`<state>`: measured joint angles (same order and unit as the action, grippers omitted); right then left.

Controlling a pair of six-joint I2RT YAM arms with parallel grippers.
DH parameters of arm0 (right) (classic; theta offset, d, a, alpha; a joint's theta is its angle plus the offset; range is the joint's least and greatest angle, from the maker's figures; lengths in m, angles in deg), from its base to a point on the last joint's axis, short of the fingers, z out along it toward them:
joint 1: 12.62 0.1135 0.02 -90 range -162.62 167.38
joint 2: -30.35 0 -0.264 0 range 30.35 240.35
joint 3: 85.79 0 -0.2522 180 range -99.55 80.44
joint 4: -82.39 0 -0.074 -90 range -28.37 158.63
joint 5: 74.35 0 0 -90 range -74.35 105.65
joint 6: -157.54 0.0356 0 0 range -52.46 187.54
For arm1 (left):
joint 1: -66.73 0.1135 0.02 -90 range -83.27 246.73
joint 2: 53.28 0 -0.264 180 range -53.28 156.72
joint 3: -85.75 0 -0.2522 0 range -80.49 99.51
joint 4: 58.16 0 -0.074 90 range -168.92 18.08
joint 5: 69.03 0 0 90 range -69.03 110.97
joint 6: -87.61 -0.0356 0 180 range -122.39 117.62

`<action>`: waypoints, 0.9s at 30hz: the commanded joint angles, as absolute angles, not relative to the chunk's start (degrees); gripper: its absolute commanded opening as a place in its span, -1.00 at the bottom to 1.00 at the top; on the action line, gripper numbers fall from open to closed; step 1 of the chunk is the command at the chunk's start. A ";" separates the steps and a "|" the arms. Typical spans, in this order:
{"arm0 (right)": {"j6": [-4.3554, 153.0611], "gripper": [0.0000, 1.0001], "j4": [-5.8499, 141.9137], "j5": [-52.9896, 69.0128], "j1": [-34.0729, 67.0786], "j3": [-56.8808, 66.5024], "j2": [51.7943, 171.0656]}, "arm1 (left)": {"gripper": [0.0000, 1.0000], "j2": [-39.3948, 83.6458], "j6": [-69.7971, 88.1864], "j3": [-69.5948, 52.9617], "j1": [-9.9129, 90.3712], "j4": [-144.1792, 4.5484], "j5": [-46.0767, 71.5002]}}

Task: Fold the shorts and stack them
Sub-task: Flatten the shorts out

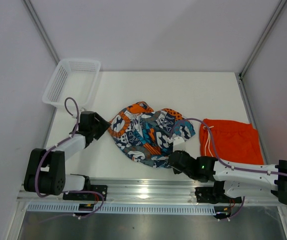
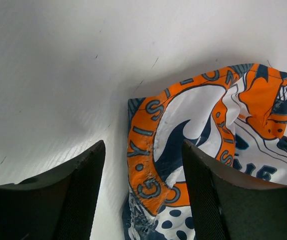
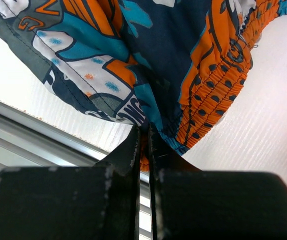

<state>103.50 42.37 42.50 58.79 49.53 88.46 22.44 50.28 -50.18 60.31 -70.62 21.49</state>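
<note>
Top view: the printed shorts [image 1: 151, 135] lie crumpled in the middle of the table [image 1: 183, 90]. The orange shorts [image 1: 231, 141] lie flat at their 3 o'clock, just beside them, white drawstring on the inner edge. A sliver of table may part the two pairs, but it's hard to tell.

The left gripper [image 2: 143, 145] is at the heap's 9 o'clock edge. Its fingers [image 2: 83, 192] are spread apart, and an orange-bordered fold of the print sits between them, closer to one finger. Nothing is pinched there.

The right gripper [image 3: 142, 132] is at the heap's 5 o'clock, near the table's front rail. Its jaws are pressed tight together with the hem of the printed shorts nipped at the tips. The gathered orange waistband hangs just beside them, and the cloth looks raised off the surface.

The basket [image 1: 72, 82] sits in the 10 o'clock corner, well apart from the cloth. Bare table runs from 11 to 2 o'clock behind the shorts, and there's a wide strip at 8 o'clock around the left arm. The orange pair's outer edge lies close to the table's 3 o'clock edge.
</note>
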 commanded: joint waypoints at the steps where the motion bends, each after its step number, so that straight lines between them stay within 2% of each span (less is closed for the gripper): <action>1: 105.24 -1.00 42.09 45.10 59.09 49.86 87.57 | 0.30 23.09 51.67 -49.99 60.14 -65.86 22.73; 4: 105.33 -1.00 42.08 45.10 59.09 49.68 87.57 | 0.22 25.29 52.02 -48.58 60.14 -65.59 22.91; 5: 105.24 -1.00 42.00 45.10 59.09 49.68 87.48 | 0.10 25.64 52.11 -48.41 60.14 -65.24 22.91; 7: 105.16 -1.00 42.08 45.18 59.09 49.60 87.39 | 0.01 26.43 52.46 -48.67 60.14 -63.67 22.91; 8: 105.24 -1.00 42.08 45.18 59.01 49.60 87.30 | -0.16 26.70 52.72 -48.93 60.14 -63.31 22.91; 9: 105.24 -1.00 42.17 45.18 59.09 49.51 87.13 | -0.21 26.96 52.81 -48.76 60.14 -62.96 22.82; 16: 104.80 -1.00 42.17 45.10 59.09 49.07 87.48 | -0.19 29.51 53.51 -48.14 59.79 -61.37 22.03; 19: 104.45 -1.00 42.43 44.66 59.09 48.54 87.57 | -0.55 31.35 53.51 -47.09 59.17 -60.76 21.68; 20: 104.28 -1.00 42.35 44.48 59.09 48.37 87.57 | -0.88 32.66 53.51 -46.39 59.08 -60.50 21.42; 21: 104.02 -1.00 42.26 44.39 59.09 48.19 87.65 | -1.00 33.37 53.60 -46.04 59.08 -60.23 19.85; 24: 103.31 -1.00 41.38 43.96 59.09 46.70 87.30 | -1.00 34.00 53.08 -43.40 59.17 -62.42 19.04; 27: 100.51 -1.00 40.59 41.33 59.01 44.07 86.60 | -1.00 29.80 49.57 -38.93 59.17 -72.31 23.40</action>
